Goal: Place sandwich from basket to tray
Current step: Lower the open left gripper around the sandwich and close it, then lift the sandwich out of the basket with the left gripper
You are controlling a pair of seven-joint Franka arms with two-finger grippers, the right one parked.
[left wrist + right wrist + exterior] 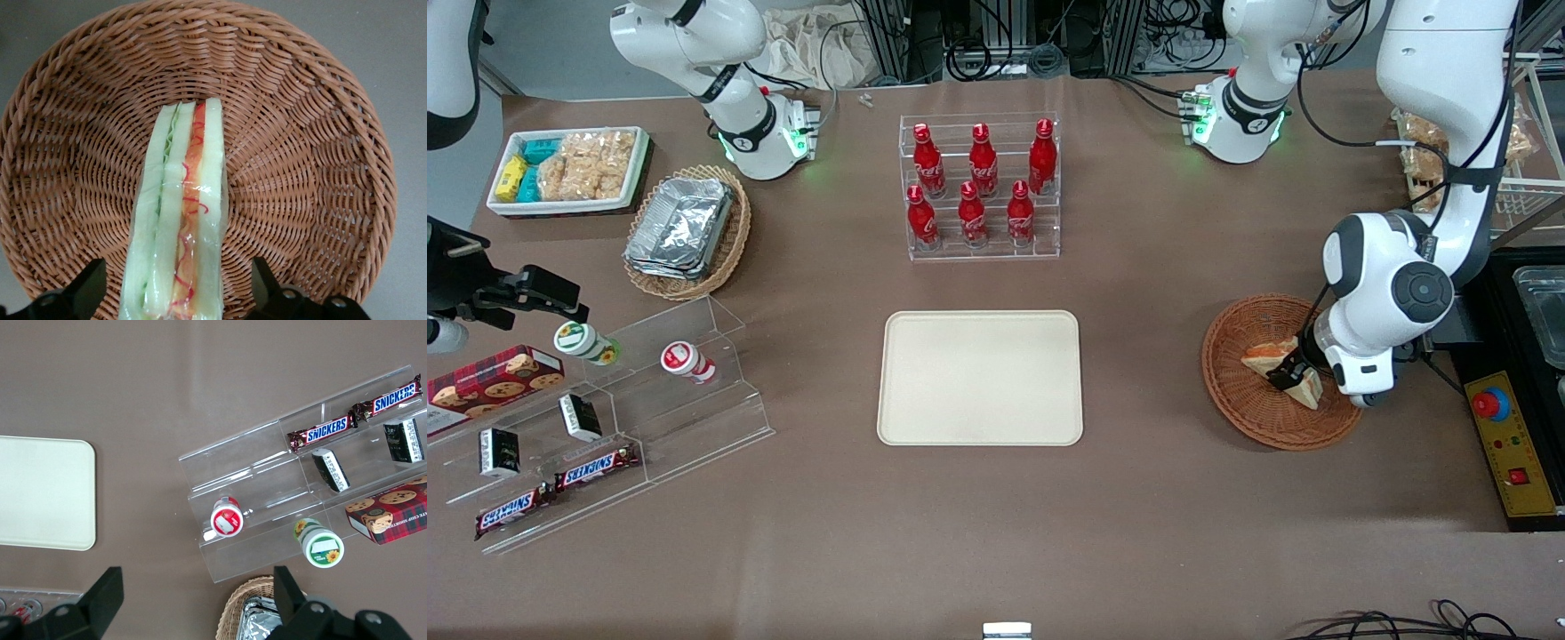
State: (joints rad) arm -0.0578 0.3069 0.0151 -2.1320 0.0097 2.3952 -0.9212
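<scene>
In my front view the cream tray point(979, 377) sits mid-frame. At the right, my left arm bends down over the wicker basket point(1232, 382), its gripper point(1291, 372) spread wide astride the wrapped sandwich point(179, 220) lying in it.

Wrapped triangular white-bread sandwich point(179, 213) with orange-red and green filling, standing on edge in the round reddish-brown woven wicker basket point(1232, 388) toward the working arm's end, gripper point(1288, 373) straddling it with fingers spread, flat cream-beige rounded rectangular tray point(980, 377) bare mid-table, well apart
</scene>
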